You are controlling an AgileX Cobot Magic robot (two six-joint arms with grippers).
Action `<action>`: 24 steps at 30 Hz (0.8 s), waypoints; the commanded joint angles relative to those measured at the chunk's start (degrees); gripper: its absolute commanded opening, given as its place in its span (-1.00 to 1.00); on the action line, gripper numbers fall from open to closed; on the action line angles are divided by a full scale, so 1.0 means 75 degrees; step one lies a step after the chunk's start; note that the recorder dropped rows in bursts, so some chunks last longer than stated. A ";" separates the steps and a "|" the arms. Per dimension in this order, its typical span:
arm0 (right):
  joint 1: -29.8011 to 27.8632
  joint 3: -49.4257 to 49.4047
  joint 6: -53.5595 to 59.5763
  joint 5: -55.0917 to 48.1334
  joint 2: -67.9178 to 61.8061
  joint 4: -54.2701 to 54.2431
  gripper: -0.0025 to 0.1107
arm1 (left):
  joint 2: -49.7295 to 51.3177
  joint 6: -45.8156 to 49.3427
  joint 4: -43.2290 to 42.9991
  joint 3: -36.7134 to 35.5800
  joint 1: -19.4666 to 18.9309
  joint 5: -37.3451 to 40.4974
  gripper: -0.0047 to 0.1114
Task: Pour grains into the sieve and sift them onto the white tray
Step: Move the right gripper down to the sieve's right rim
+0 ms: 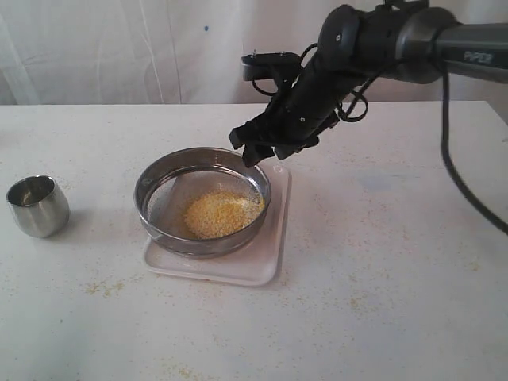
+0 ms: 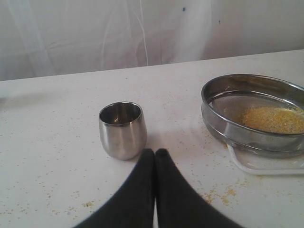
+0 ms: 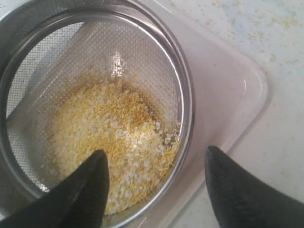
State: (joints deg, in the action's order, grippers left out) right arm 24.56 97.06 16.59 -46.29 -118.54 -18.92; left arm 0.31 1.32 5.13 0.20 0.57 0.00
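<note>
The sieve (image 1: 202,198), a wide steel ring with a mesh bottom, rests on the white tray (image 1: 270,254) with a heap of yellow grains (image 1: 221,213) inside it. My right gripper (image 1: 258,147) hovers open just above the sieve's far right rim. In the right wrist view its fingers (image 3: 92,175) straddle that rim (image 3: 183,133), one over the grains (image 3: 114,142), the other over the tray (image 3: 228,109). My left gripper (image 2: 155,153) is shut and empty, in front of the small steel cup (image 2: 121,129). It does not show in the exterior view.
The empty steel cup (image 1: 37,205) stands upright on the table at the left, well apart from the tray. Spilled grains speckle the table (image 1: 103,287) in front of the tray. A white curtain hangs behind the table.
</note>
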 commanded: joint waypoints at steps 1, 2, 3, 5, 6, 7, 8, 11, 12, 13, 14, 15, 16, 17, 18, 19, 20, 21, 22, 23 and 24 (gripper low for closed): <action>0.0001 0.0994 0.0162 -0.0450 -0.0752 0.0418 0.02 | -0.0042 0.0016 0.0042 -0.0027 0.0029 -0.0048 -0.92; 0.0001 0.1158 0.0162 -0.0552 -0.0913 0.0498 0.02 | -0.0042 0.0016 0.0042 -0.0027 0.0029 -0.0048 -0.92; 0.0001 0.1374 0.0162 -0.0644 -0.1061 0.0537 0.02 | -0.0042 0.0016 0.0042 -0.0027 0.0029 -0.0048 -0.92; 0.0001 0.1653 0.0162 -0.0798 -0.1326 0.0557 0.02 | -0.0042 0.0016 0.0042 -0.0027 0.0029 -0.0048 -0.92; 0.0001 0.1792 0.0162 -0.0872 -0.1454 0.0557 0.02 | -0.0042 0.0016 0.0042 -0.0027 0.0029 -0.0048 -0.92; 0.0001 0.1914 0.0162 -0.0922 -0.1546 0.0569 0.02 | -0.0042 0.0016 0.0042 -0.0027 0.0029 -0.0048 -0.92; 0.0001 0.2010 0.0162 -0.0966 -0.1655 0.0589 0.02 | -0.0042 0.0016 0.0042 -0.0027 0.0029 -0.0048 -0.92; 0.0001 0.2221 0.0162 -0.1039 -0.1891 0.0589 0.02 | -0.0042 0.0016 0.0042 -0.0027 0.0029 -0.0048 -0.92; 0.0001 0.2259 0.0162 -0.1039 -0.1980 0.0589 0.02 | -0.0042 0.0016 0.0042 -0.0027 0.0029 -0.0048 -0.92; 0.0001 0.2301 0.0162 -0.1039 -0.2022 0.0589 0.02 | -0.0042 0.0016 0.0042 -0.0027 0.0029 -0.0048 -0.92; 0.0001 0.2338 0.0162 -0.1066 -0.2082 0.0589 0.02 | -0.0042 0.0016 0.0042 -0.0027 0.0029 -0.0048 -0.92; 0.0001 0.2359 0.0162 -0.1058 -0.2130 0.0589 0.02 | -0.0042 0.0016 0.0042 -0.0027 0.0029 -0.0048 -0.92; 0.0001 0.2359 0.0162 -0.1058 -0.2155 0.0589 0.02 | -0.0042 0.0016 0.0042 -0.0027 0.0029 -0.0048 -0.92; 0.0001 0.2359 0.0162 -0.1058 -0.2172 0.0589 0.02 | -0.0042 0.0016 0.0042 -0.0027 0.0029 -0.0048 -0.92; 0.0001 0.2359 0.0220 -0.1058 -0.2205 0.0589 0.02 | -0.0042 0.0016 0.0042 -0.0027 0.0029 -0.0048 -0.92; 0.0001 0.2359 0.0324 -0.1058 -0.2218 0.0589 0.02 | -0.0042 0.0016 0.0042 -0.0027 0.0029 -0.0048 -0.92; 0.0001 0.2359 0.0424 -0.1058 -0.2235 0.0589 0.02 | -0.0042 0.0016 0.0042 -0.0027 0.0029 -0.0048 -0.92; 0.0001 0.2359 0.0527 -0.1043 -0.2250 0.0589 0.01 | -0.0042 0.0016 0.0042 -0.0027 0.0029 -0.0048 -0.92; 0.0001 0.2359 0.0565 -0.1043 -0.2266 0.0589 -0.01 | -0.0042 0.0016 0.0042 -0.0027 0.0029 -0.0048 -0.92; 0.0001 0.2359 0.0565 -0.0998 -0.2266 0.0589 -0.03 | -0.0042 0.0016 0.0042 -0.0027 0.0029 -0.0048 -0.92; 0.0001 0.2359 0.0565 -0.0962 -0.2266 0.0589 -0.06 | -0.0042 0.0016 0.0042 -0.0027 0.0029 -0.0048 -0.92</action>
State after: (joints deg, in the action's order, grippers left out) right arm 24.56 114.17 19.63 -53.99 -135.57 -14.86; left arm 0.31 1.32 5.13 0.20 0.57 0.00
